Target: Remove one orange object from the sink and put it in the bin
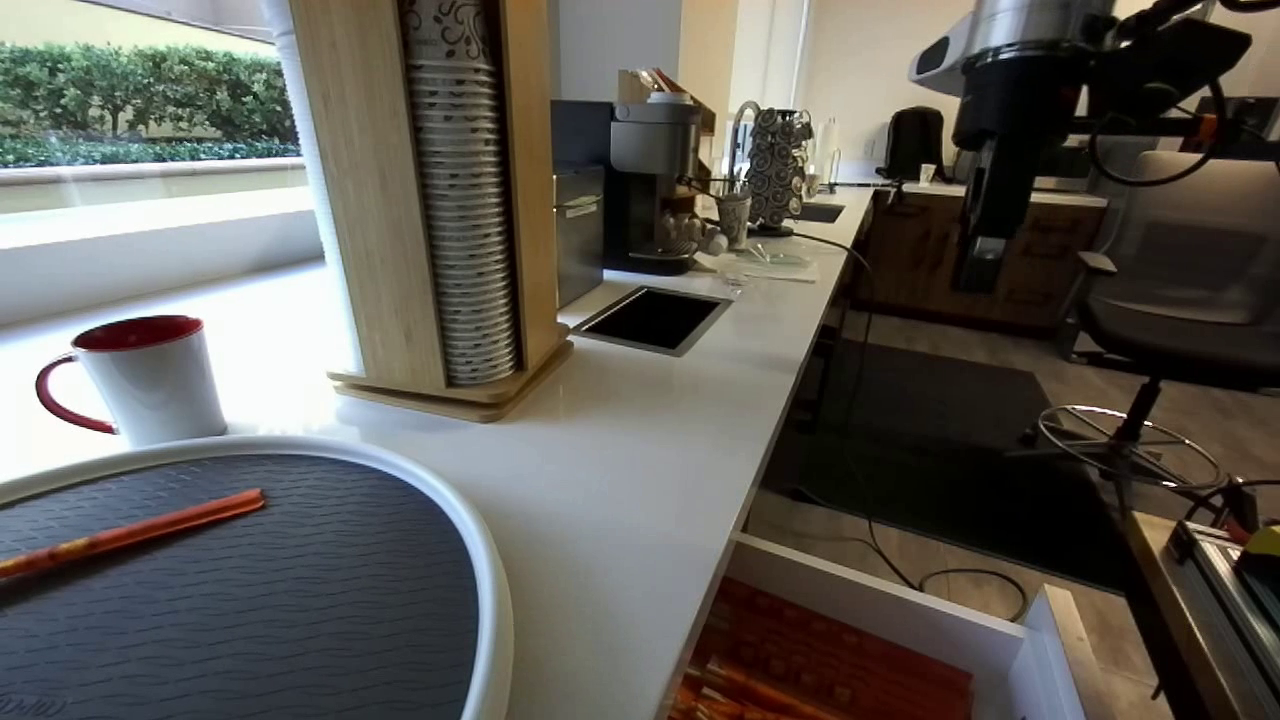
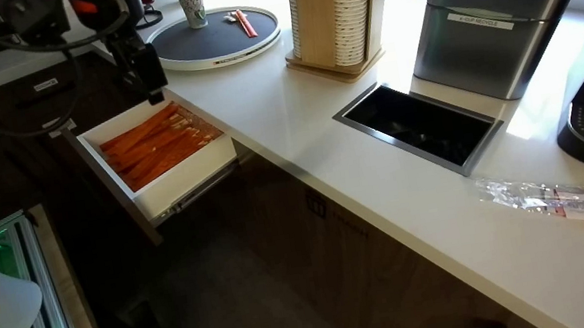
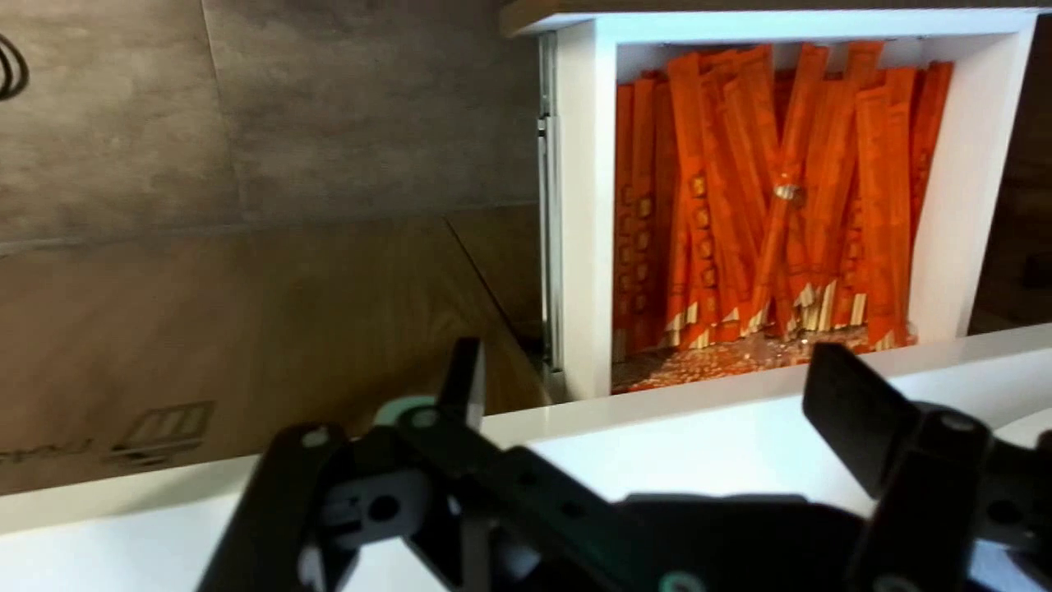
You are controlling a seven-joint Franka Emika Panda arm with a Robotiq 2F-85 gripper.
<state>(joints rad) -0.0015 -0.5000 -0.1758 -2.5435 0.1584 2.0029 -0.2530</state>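
Several long, flat orange-red strips (image 3: pixel 727 189) lie side by side in a white-walled open drawer (image 3: pixel 585 205). The strips also show in both exterior views (image 1: pixel 770 690) (image 2: pixel 156 144). This drawer is the only container seen holding them. A dark rectangular recess with a metal rim (image 2: pixel 399 145) is sunk in the white countertop; its inside is dark. A steel bin labelled "K-cup recycle" (image 2: pixel 482 43) stands beside the recess. My gripper (image 3: pixel 649 362) is open and empty, its fingers wide apart. It hangs above the counter's edge by the drawer in an exterior view (image 2: pixel 156 94).
A round dark tray (image 2: pixel 182 47) on the counter bears one orange-red stick (image 2: pixel 246 24) and a paper cup (image 2: pixel 192 6). A wooden cup tower (image 2: pixel 319 15) stands between tray and recess. A white mug (image 1: pixel 160 385) and a coffee machine (image 1: pixel 655 150) also stand there.
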